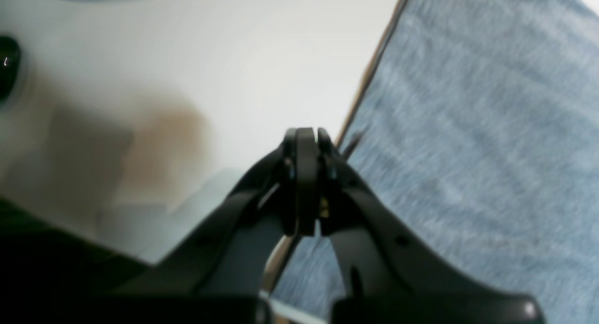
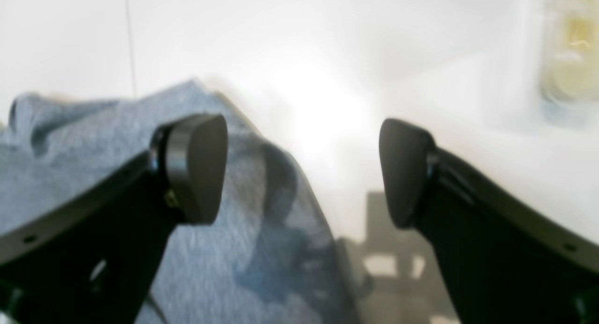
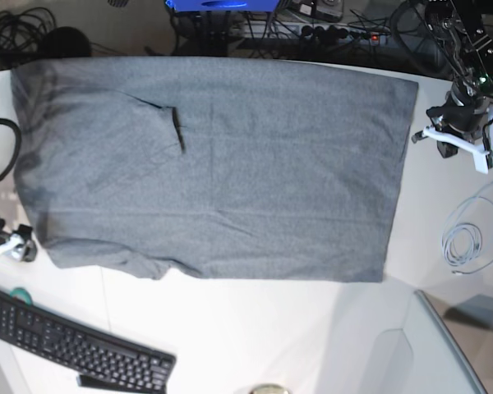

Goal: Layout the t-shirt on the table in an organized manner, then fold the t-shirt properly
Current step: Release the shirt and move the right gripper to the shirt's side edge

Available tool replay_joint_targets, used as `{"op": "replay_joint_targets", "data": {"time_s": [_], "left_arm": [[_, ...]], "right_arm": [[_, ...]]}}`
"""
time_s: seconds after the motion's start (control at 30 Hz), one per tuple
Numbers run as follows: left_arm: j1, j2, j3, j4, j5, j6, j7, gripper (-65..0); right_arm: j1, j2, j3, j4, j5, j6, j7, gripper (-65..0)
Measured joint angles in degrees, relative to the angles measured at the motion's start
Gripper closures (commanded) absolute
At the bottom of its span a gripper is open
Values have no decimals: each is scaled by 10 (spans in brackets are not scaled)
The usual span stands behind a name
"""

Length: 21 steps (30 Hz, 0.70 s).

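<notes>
Left wrist: left gripper (image 1: pixel 306 141) fingers pressed together at the t-shirt (image 1: pixel 472 141) hem edge; can't tell whether any cloth is pinched between them.

Right wrist: right gripper (image 2: pixel 302 169) fingers wide apart, nothing held, straddling the shirt's rumpled edge above the desk (image 2: pixel 327 38).

Base: shirt lies spread nearly flat, one sleeve tucked inward. Layout looks nearly done; next move probably needs the right fingers clamped on cloth before folding.
</notes>
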Motion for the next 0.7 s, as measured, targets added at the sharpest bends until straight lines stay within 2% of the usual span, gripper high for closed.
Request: {"op": "replay_joint_targets", "data": {"time_s": [0.13, 0.23, 0.53, 0.6, 0.67, 0.7], "left_arm": [[-3, 2, -3, 1, 2, 0, 0, 0], [-2, 11, -3, 1, 2, 0, 1, 0], [-7, 9, -4, 0, 6, 0, 2, 0], [-7, 7, -5, 0, 7, 0, 1, 0], [-7, 1, -2, 0, 7, 0, 2, 0], [-7, -4, -1, 0, 6, 0, 2, 0]], "right_arm": [[21, -13, -70, -83, -2, -1, 61, -470], [17, -16, -79, -92, -2, -36, 78, -473], [-10, -24, -76, -89, 0, -40, 98, -467], [-14, -28, -75, -89, 2, -42, 106, -425], [-15, -31, -75, -88, 2, -43, 108, -305], [-15, -33, -75, -88, 4, -43, 106, -222]]}}
